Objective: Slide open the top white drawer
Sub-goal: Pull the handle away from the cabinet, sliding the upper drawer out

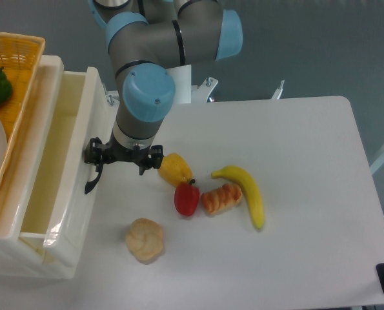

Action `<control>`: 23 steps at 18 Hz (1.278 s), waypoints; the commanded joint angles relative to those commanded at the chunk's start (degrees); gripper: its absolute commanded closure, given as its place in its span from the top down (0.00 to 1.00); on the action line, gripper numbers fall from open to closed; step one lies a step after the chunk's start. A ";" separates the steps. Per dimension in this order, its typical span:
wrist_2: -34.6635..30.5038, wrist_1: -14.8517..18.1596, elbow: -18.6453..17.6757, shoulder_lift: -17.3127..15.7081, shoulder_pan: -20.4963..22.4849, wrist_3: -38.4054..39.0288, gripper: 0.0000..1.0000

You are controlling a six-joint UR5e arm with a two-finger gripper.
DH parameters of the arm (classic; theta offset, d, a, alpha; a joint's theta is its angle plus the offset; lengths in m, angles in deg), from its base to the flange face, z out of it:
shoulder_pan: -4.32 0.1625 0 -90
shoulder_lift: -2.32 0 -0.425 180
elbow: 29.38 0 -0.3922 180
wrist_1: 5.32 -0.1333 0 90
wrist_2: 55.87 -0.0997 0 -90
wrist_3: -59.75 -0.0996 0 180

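The glossy cream-white plastic top drawer (56,174) stands pulled out from the white cabinet (46,68) at the left edge of the table (295,161), its deep hollow inside open to view. Its black arched handle (93,181) sits on the front wall, facing the table. The black two-finger gripper (100,159) of the grey and light-blue arm (143,97) is at the upper end of that handle; the jaws are open at it, though the contact is partly hidden. Just right of the gripper lies a yellow bell pepper (174,168), then a red bell pepper (186,198), a brown croissant (221,197) and a yellow banana (246,192). A pale round bread roll (144,239) lies near the drawer front. On the cabinet rests a woven orange basket (20,71).
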 joint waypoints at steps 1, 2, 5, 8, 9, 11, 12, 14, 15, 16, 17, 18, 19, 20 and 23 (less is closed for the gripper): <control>0.00 -0.09 0.00 0.00 0.44 0.00 1.00; 0.00 -0.09 0.00 -0.09 0.88 0.00 1.00; 0.00 -0.26 0.17 0.00 1.41 -0.35 1.00; 0.00 -0.09 0.09 0.09 2.46 -2.54 1.00; 0.00 -0.17 0.09 0.09 2.55 -2.81 1.00; 0.00 -0.18 0.09 0.26 3.25 -3.60 1.00; 0.00 -0.09 0.09 0.26 3.60 -4.30 1.00; -0.09 -0.17 0.17 0.26 3.69 -4.83 1.00; -0.09 -0.18 0.18 0.35 3.87 -4.92 1.00; 0.00 -0.18 0.09 0.35 4.30 -5.10 1.00; 0.00 -0.18 0.09 0.35 4.66 -5.62 1.00; 0.00 -0.09 0.09 0.27 4.92 -6.23 1.00; -0.09 -0.09 0.09 0.26 5.01 -6.59 1.00; -0.09 -0.09 0.09 0.18 5.53 -6.94 1.00; -0.09 -0.09 -0.17 0.44 6.16 -7.29 1.00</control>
